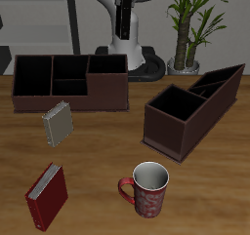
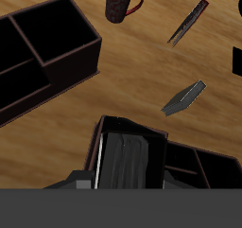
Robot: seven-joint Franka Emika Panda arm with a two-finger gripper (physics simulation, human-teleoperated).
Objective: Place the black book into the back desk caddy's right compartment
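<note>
Clutter nearest the bench [image 1: 210,180] front edge is the red book [image 1: 46,196] and the mug [image 1: 146,189], both well in front of the back desk caddy [image 1: 68,95]. The gray book [image 1: 57,124] stands just in front of that caddy, and the slanted-wall box [image 1: 190,110] sits beside it. None of these are in the path.

The black book [image 2: 128,166] is off the bench, hanging over the back desk caddy at its right compartment [image 1: 105,67]. In the wrist view it sits edge-on with its pale page edge showing, and the cell walls are around and below it.

The fingers [image 2: 83,181] are mostly hidden, but from the hang I read them as clamped narrow across the book's covers.

Handling, as a judgement:
- The hardcover is stiff and light, so it won't flex.
- Smooth covers could let it slip or swing in the pinch if it is held near one edge.
- The best hold is across the two flat covers near the upper edge, so the lower edge enters the cell first.
- The cell is large against a slim book, so clearance is easy, but the book may tip onto a wall on release.
</note>
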